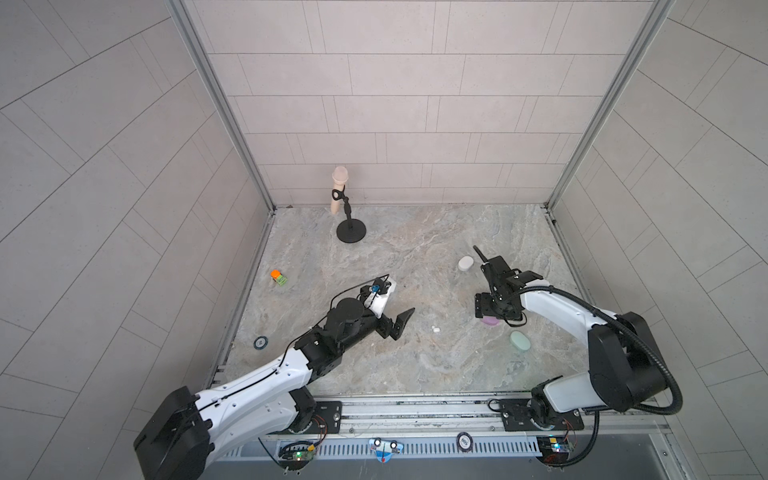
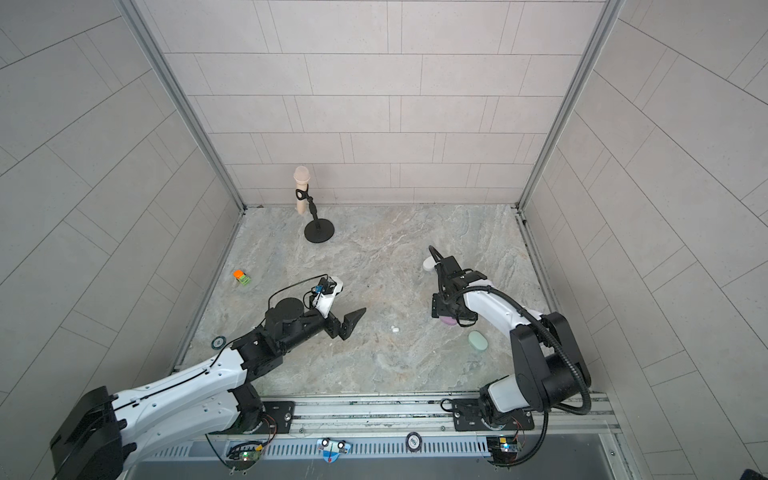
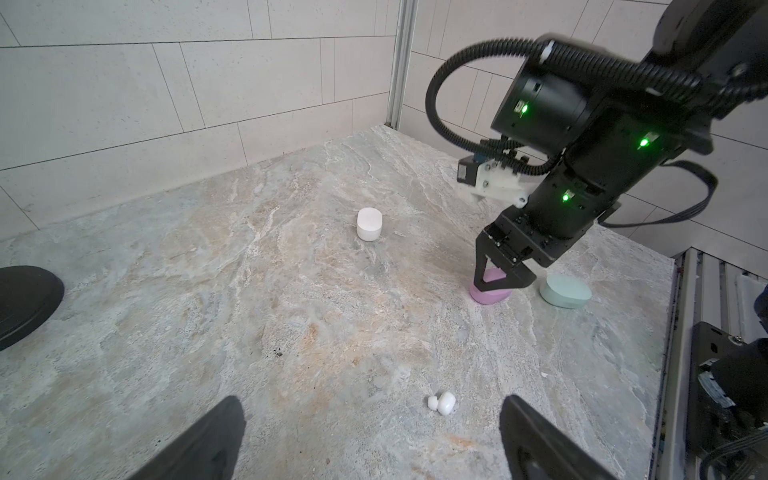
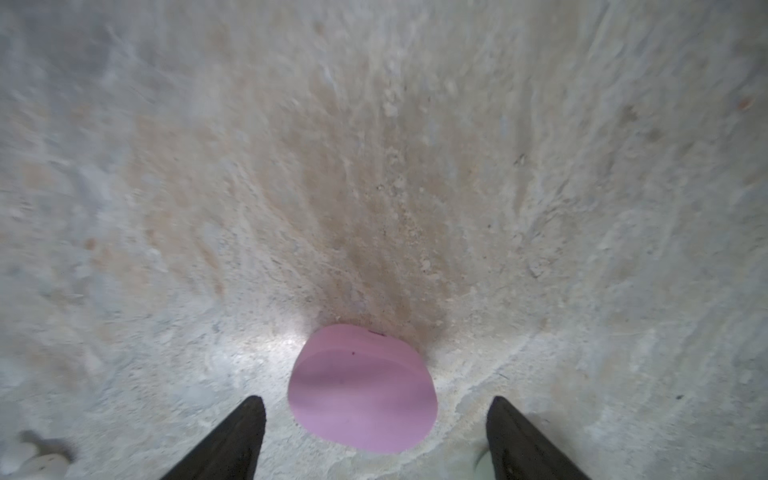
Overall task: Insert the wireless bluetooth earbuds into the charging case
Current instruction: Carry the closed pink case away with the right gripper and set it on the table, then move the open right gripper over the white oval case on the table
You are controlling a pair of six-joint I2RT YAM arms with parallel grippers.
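At far left of the marble tabletop (image 1: 415, 365), an orange-and-green toy (image 1: 278, 277) lies alone near the edge. Behind it toward the back wall, a pale microphone (image 1: 340, 183) is clipped into a black stand (image 1: 351, 231).

The left gripper (image 1: 400, 327) hangs low over the middle of the table with its jaws spread as wide as they go, holding and touching nothing. In the left wrist view its two dark fingers (image 3: 216, 436) frame stone with the white earbuds on it. The white earbuds (image 3: 442, 403) lie loose on the surface just ahead of the left gripper, outside every case; both top views show them as a tiny white speck (image 1: 435, 329) between the two arms.

Farther back, a white case (image 1: 466, 263) sits by itself, well apart from the earbuds.

The right gripper (image 3: 498, 282) points down over a lilac case (image 1: 491, 321) that rests on the table. In the right wrist view its jaws stand open on either side of that case (image 4: 363, 390), with stone showing between each finger and the lilac shell, so it grips nothing. A mint case (image 1: 520, 341) lies just beside the lilac case, toward the table's near right.
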